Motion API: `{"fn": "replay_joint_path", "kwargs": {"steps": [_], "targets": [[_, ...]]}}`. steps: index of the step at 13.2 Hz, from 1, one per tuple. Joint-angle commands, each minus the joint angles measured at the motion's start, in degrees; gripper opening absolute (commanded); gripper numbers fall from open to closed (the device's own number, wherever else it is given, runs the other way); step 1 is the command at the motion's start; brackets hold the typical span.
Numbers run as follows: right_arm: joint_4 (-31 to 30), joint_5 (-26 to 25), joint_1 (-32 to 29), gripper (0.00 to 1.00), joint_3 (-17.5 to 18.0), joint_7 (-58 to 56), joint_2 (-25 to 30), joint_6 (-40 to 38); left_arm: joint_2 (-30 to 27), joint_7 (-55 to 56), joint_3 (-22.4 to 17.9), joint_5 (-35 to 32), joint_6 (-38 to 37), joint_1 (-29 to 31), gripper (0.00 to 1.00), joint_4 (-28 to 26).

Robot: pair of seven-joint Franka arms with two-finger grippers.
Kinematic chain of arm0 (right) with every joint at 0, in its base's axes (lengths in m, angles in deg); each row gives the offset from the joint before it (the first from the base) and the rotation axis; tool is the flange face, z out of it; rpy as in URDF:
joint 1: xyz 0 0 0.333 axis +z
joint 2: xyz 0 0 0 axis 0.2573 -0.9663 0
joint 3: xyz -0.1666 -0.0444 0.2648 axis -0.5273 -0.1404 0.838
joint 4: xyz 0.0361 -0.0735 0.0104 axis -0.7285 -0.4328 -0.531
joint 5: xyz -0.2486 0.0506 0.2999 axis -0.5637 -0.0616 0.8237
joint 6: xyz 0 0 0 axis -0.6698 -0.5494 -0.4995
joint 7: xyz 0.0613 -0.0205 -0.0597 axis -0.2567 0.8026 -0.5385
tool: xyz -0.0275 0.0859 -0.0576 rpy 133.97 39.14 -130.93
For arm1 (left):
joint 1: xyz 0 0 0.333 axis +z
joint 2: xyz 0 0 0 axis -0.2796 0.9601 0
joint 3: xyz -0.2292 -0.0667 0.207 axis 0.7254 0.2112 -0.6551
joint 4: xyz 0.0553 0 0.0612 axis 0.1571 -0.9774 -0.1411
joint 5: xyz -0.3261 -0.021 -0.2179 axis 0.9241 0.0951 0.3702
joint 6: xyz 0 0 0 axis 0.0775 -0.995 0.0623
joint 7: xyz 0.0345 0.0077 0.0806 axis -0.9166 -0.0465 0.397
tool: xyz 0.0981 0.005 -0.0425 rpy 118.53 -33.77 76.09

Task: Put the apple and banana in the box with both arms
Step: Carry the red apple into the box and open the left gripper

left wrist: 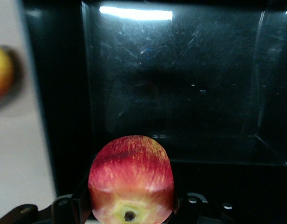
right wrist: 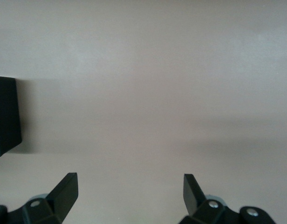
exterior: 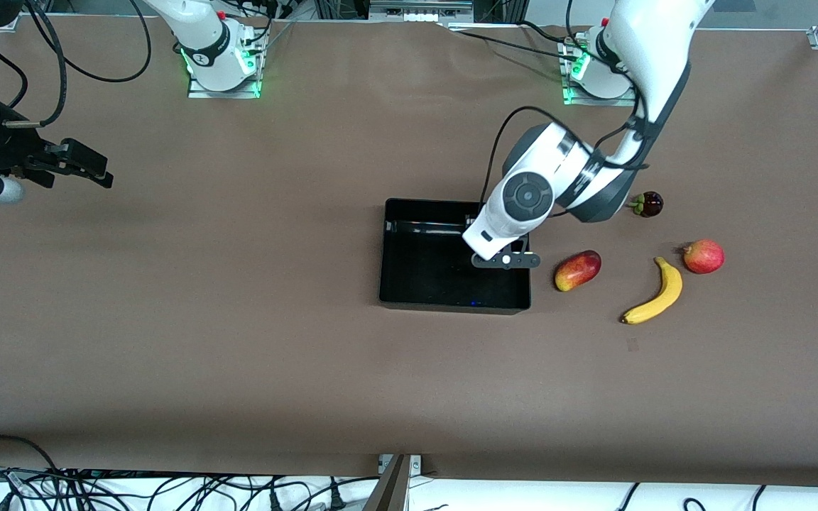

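My left gripper (exterior: 505,260) is over the black box (exterior: 423,273), at the box's end toward the left arm. In the left wrist view it (left wrist: 131,198) is shut on the small red apple with a yellow stem dimple (left wrist: 131,172), held above the box's glossy floor (left wrist: 181,93). The arm's wrist hides the apple in the front view. The yellow banana (exterior: 654,292) lies on the table toward the left arm's end, apart from the box. My right gripper (exterior: 86,167) waits open and empty at the right arm's end, over bare table (right wrist: 129,186).
A red-yellow mango-shaped fruit (exterior: 577,270) lies beside the box and shows in the left wrist view (left wrist: 1,70). A round red-pink fruit (exterior: 704,256) lies by the banana's tip. A small dark fruit (exterior: 647,204) lies farther from the front camera. A corner of the box (right wrist: 6,116) shows in the right wrist view.
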Motion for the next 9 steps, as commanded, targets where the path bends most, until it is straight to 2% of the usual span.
{"fn": "replay_joint_path", "kwargs": {"steps": [1, 2, 3, 4, 5, 9], "targets": [[-0.38, -1.6, 0.56, 1.0, 0.33, -0.06, 0.68, -0.4, 3.2, 0.54, -0.51, -0.49, -0.34, 0.09, 0.28, 1.89], [-0.38, -2.48, 0.56, 1.0, 0.42, -0.15, 0.77, -0.48, 3.56, 0.54, -0.6, -0.49, 0.53, 0.01, 0.29, 1.72], [-0.38, -2.83, 0.74, 1.0, 0.42, -0.41, 0.77, -0.83, 4.08, 0.71, -0.6, -0.4, 1.32, 0.0, 0.45, 1.46], [-0.29, -2.92, 0.74, 1.0, 0.42, -0.58, 0.77, -0.92, 4.17, 0.89, -0.6, -0.4, 1.5, 0.0, 0.77, 1.37], [-0.2, -2.84, 0.83, 1.0, 0.51, -0.59, 0.77, -0.92, 4.09, 1.06, -0.6, -0.4, 1.5, 0.0, 1.0, 1.37], [-0.29, -2.75, 1.27, 1.0, 0.42, 0.2, 0.33, -0.83, 1.46, 1.06, -0.51, -0.31, 0.19, 1.23, 1.0, 1.8]]}}
